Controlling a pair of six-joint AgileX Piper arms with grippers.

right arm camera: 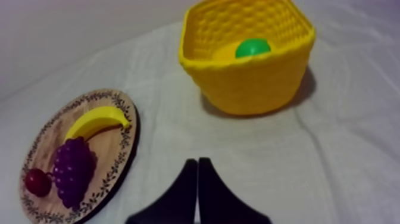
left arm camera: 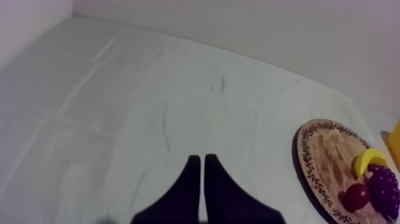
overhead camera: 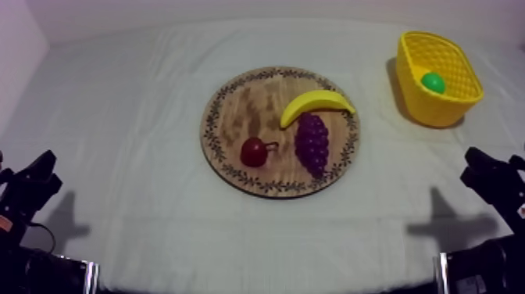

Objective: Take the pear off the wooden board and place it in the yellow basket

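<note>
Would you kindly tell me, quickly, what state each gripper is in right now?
Left gripper: closed, holding nothing.
Right gripper: closed, holding nothing.

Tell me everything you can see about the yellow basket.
The yellow basket looks like woven plastic, with latticed walls that flare up to a thicker rim, and it is open on top. It stands upright on the grey-white cloth toward the far end of the table on the robot's right side, apart from the wooden board. A green pear lies inside it. Nothing else touches it.
</note>
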